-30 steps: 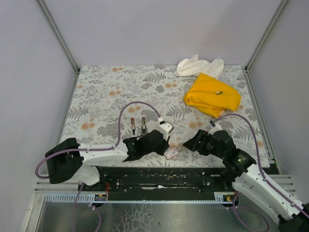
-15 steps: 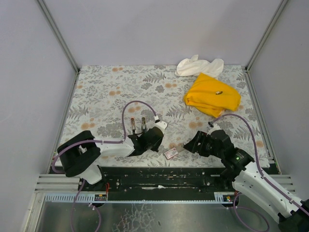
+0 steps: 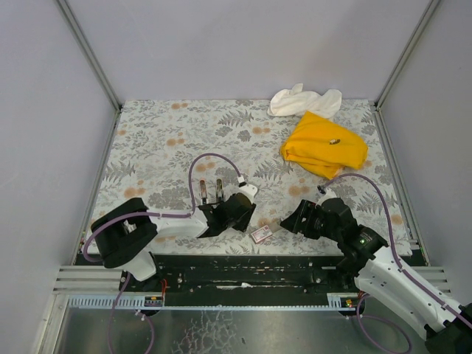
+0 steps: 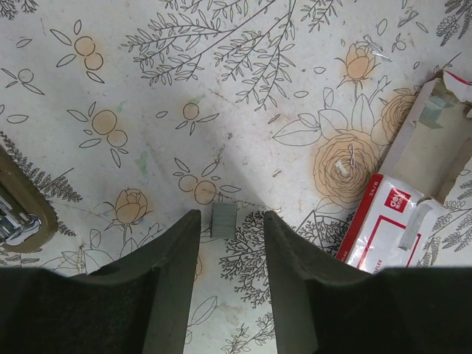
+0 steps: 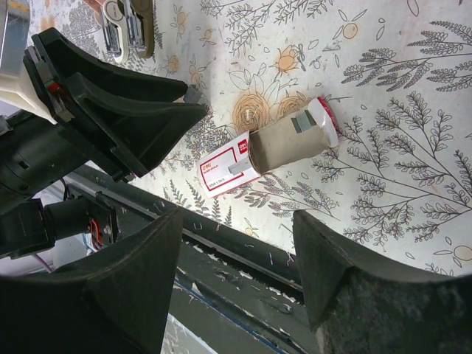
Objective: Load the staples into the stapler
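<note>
Staples box point(image 3: 261, 234) lay near the desk's point(image 3: 162, 140) front edge, between both arms, tan tray slid half out. Light, flimsy card; likely to slide or crush, so pinch across its long edges. Right tool point(image 5: 237, 215) hung low over it, fingers wide apart. Left tool point(image 4: 230, 217) pointed down, fingers apart, straddling a loose staple strip point(image 4: 223, 220): thin, probably brittle. Stapler point(image 3: 210, 190) lay beyond.
</note>
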Robot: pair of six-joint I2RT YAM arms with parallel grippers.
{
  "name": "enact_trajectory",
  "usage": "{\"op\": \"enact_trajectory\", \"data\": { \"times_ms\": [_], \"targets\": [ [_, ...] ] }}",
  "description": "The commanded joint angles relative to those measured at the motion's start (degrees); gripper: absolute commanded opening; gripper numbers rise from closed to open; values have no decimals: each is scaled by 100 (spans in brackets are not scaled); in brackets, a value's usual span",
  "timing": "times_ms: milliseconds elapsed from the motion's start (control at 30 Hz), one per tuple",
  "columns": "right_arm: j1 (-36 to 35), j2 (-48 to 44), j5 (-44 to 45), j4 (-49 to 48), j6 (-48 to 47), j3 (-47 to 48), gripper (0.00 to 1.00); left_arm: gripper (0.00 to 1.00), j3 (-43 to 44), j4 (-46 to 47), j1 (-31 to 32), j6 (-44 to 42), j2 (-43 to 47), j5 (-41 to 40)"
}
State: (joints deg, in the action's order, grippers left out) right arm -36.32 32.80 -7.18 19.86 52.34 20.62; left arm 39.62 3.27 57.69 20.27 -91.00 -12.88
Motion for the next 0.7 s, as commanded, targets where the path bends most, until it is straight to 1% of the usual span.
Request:
{"op": "enact_trajectory", "data": {
  "times_ms": [0,133,367,667],
  "targets": [
    [19,-8,-81,-250,-73,104,68,40,-147,-239,-17,112,55,-77],
    [20,17,-82,-308,-52,82,68,38,-225,-233,-15,143,154,-122],
    [19,3,-92,-302,-43,74,69,34,-173,-239,35,74,77,-165],
    [19,-43,-66,-259,-33,81,70,25,-103,-309,210,-13,-105,-345]
  ]
}}
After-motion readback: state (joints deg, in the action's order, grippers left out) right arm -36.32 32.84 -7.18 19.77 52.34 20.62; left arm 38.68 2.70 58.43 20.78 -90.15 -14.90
